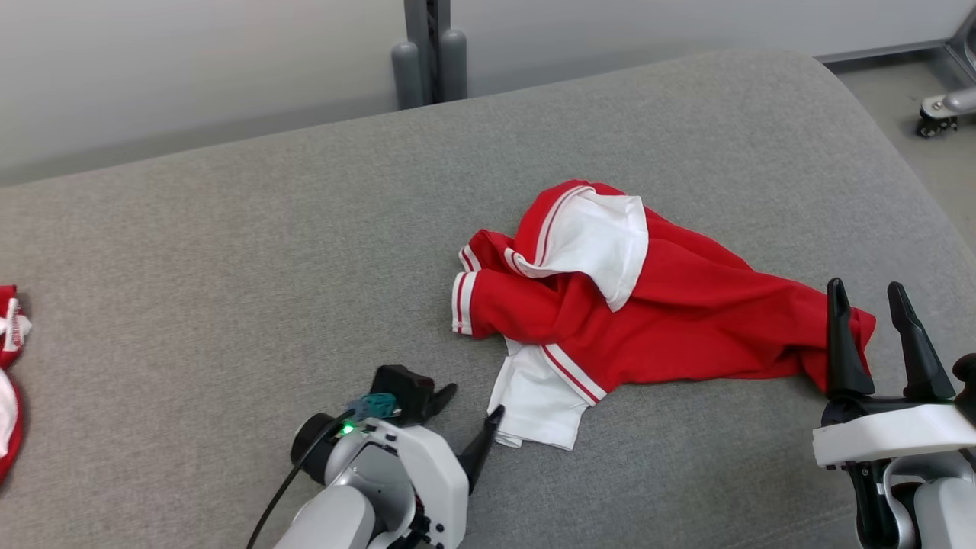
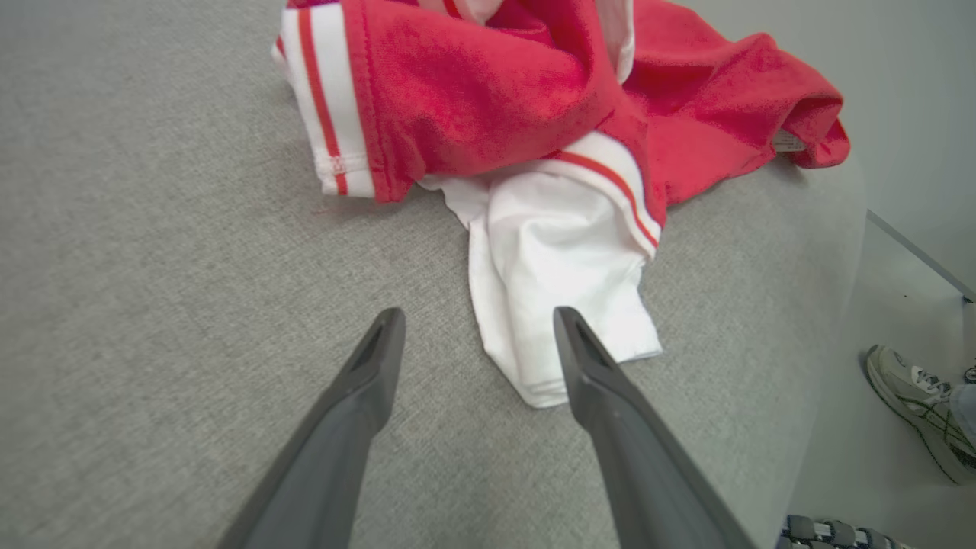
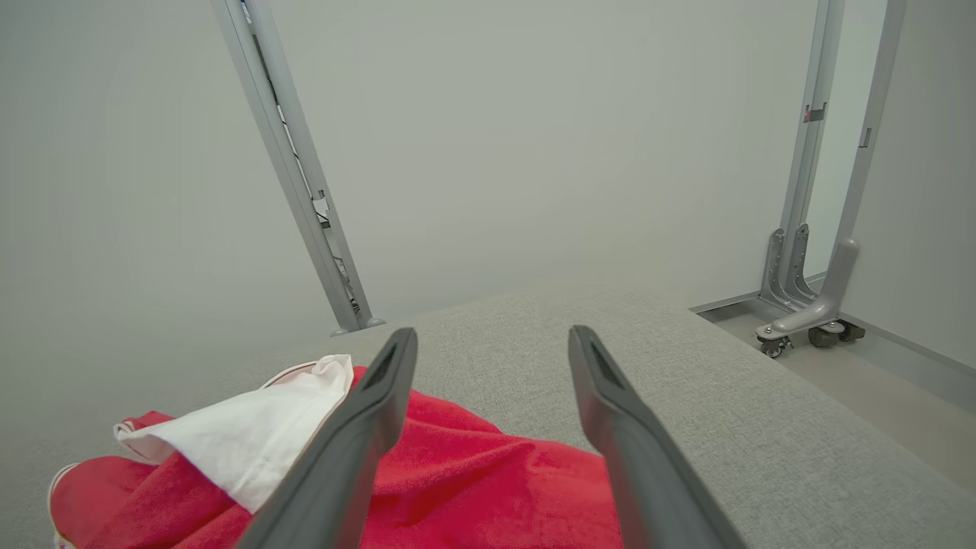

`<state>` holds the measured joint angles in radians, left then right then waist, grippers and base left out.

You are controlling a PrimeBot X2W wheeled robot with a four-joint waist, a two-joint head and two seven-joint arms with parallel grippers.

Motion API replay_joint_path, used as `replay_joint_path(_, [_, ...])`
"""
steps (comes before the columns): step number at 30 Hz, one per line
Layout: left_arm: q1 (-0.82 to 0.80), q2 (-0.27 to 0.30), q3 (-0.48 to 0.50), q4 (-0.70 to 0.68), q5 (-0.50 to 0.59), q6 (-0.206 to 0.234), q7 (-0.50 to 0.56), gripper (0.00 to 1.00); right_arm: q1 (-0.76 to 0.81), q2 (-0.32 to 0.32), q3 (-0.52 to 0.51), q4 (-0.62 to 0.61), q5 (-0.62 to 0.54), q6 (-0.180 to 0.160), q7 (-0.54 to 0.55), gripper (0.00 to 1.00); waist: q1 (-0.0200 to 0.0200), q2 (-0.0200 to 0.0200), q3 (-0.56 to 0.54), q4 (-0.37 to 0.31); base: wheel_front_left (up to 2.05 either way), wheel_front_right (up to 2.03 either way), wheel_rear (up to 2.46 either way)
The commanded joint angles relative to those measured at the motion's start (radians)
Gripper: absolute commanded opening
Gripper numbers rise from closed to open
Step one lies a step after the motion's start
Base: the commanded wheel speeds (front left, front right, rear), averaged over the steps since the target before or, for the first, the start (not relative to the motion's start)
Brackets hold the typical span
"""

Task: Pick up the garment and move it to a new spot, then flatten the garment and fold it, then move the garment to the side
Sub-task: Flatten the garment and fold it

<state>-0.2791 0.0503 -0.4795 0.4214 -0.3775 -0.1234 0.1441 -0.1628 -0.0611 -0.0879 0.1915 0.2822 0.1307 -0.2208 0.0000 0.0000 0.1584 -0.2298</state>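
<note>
When you check the head view, the garment [image 1: 671, 320], a red shirt with white trim, lies crumpled on the grey cushion [image 1: 229, 267], right of centre. The left gripper [image 1: 474, 402] sits low, just beside the white flap [image 1: 537, 400] at the garment's near edge. Its fingers are spread wide and hold nothing. The right gripper [image 1: 866, 290] stands at the garment's right end, with its fingers upright, wide apart and empty. A second red-and-white cloth [image 1: 9, 381] lies at the cushion's left edge, well apart.

From the left wrist view you see both fingers wide apart over the cushion. One tip overlaps the white flap [image 2: 557, 290]; you cannot tell whether it touches. The red body of the garment [image 2: 488, 99] lies beyond. A shoe [image 2: 915, 404] rests on the floor past the cushion's edge.

From the right wrist view you see the fingers wide and empty above the garment [image 3: 473, 473]. A wheeled frame [image 3: 808, 320] stands on the floor beyond.
</note>
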Motion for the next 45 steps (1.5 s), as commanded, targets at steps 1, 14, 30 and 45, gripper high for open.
replay_joint_path(1, [-0.031, 0.001, -0.027, 0.010, -0.016, -0.006, 0.031, 1.00, -0.012, -0.004, -0.003, 0.005, 0.007, 0.000, -0.010, 1.00, 0.0000, 0.0000, 0.019, -0.018, 0.00, 0.00, 0.00])
replay_joint_path(14, [-0.107, 0.002, -0.138, 0.074, -0.047, 0.025, 0.083, 0.00, -0.034, 0.002, 0.009, 0.038, 0.003, 0.000, -0.032, 1.00, 0.0000, 0.0000, 0.061, -0.053, 0.00, 0.00, 0.00])
replay_joint_path(30, [-0.058, 0.140, -0.017, -0.058, -0.119, 0.135, 0.095, 0.00, -0.004, -0.023, -0.010, 0.069, -0.003, 0.000, -0.031, 1.00, 0.0000, 0.0000, -0.039, 0.125, 0.00, 0.00, 0.00])
replay_joint_path(45, [0.070, 0.274, 0.126, -0.131, -0.185, 0.235, 0.097, 0.00, -0.017, -0.026, -0.017, 0.074, -0.009, 0.000, -0.029, 1.00, 0.0000, 0.0000, -0.021, 0.189, 0.00, 0.00, 0.00])
